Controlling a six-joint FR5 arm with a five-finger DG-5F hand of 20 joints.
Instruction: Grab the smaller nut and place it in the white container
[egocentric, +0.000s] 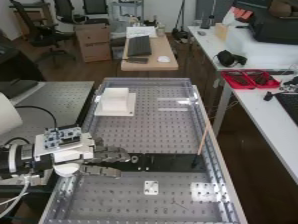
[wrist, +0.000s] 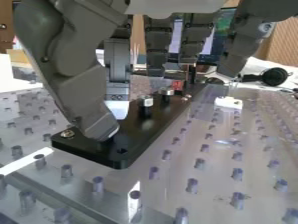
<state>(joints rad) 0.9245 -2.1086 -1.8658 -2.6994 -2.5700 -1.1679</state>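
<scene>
The hand (egocentric: 108, 154) is open by the black board (wrist: 126, 158). The near nut (wrist: 146, 101) and far nut (wrist: 166, 92) sit up there; I can't tell which is smaller. Probably hard, light, slippery: pinch its sides.

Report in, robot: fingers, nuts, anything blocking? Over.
Fingers open, empty, over black bar. Nuts on bar, not yet in white box. Neighbouring nut might crowd the grab.
</scene>
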